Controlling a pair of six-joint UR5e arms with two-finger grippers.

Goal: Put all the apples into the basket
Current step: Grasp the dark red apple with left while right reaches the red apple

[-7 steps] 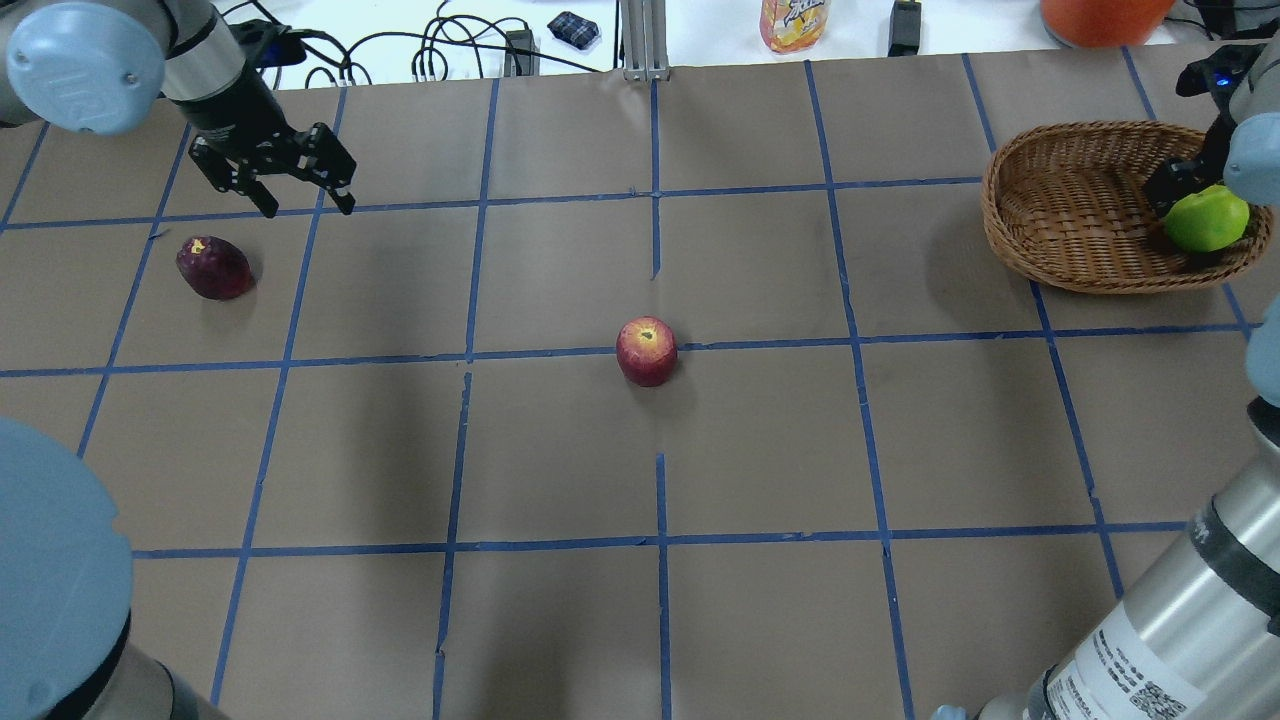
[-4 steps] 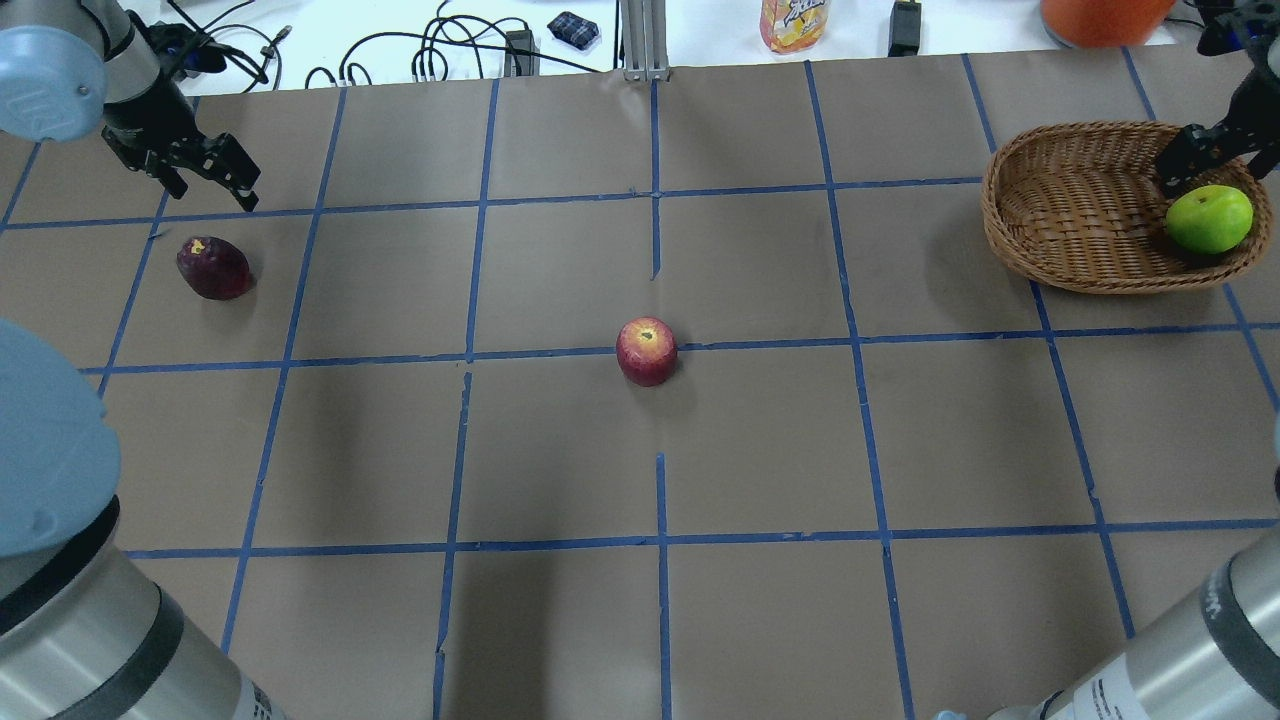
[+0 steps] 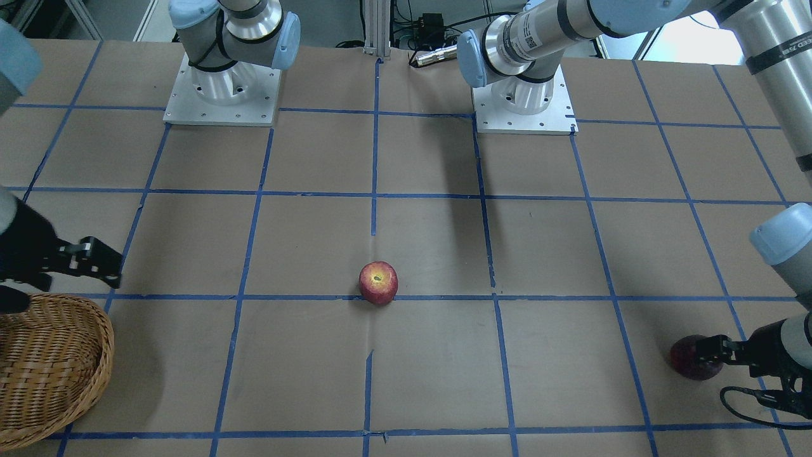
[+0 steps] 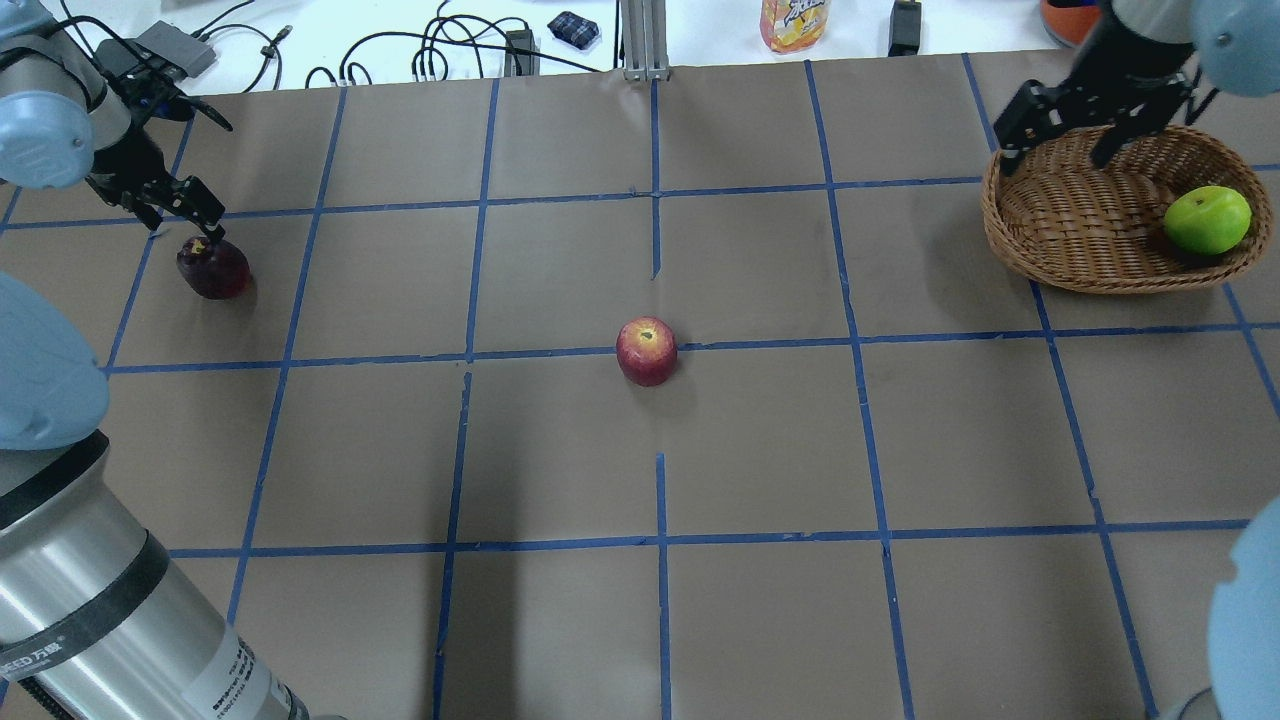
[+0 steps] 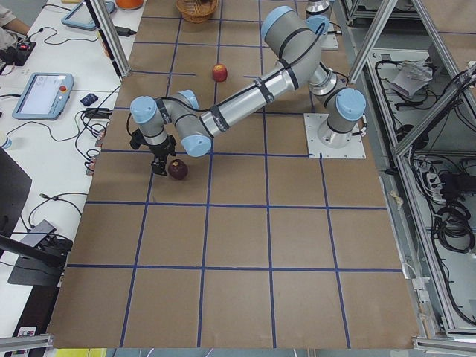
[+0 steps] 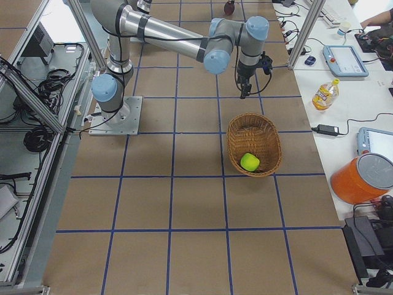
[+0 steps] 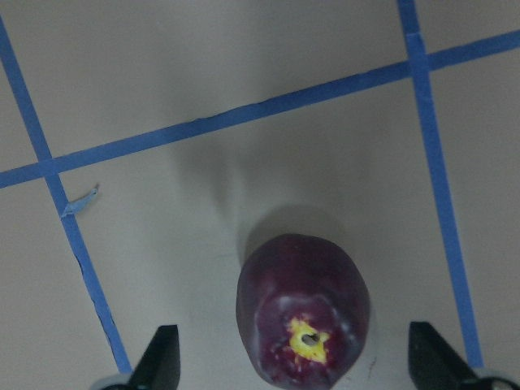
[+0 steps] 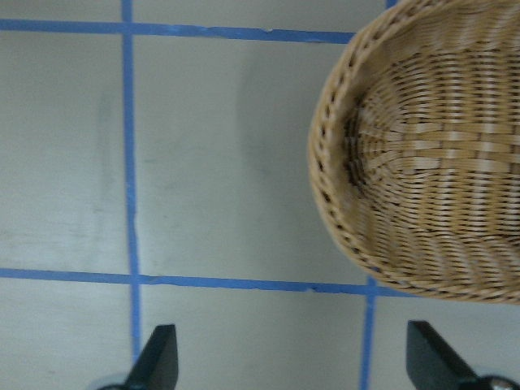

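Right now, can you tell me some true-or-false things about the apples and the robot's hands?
1. The green apple lies inside the basket. True.
2. The red apple is in the basket too. False: it sits on the table, near the middle.
3. The left gripper is open just above the dark apple. True.
4. The right gripper holds an apple. False: it is open and empty, by the basket's rim.

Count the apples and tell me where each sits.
3: green apple in the basket; red apple central on the table; maroon apple by the open left pincer.
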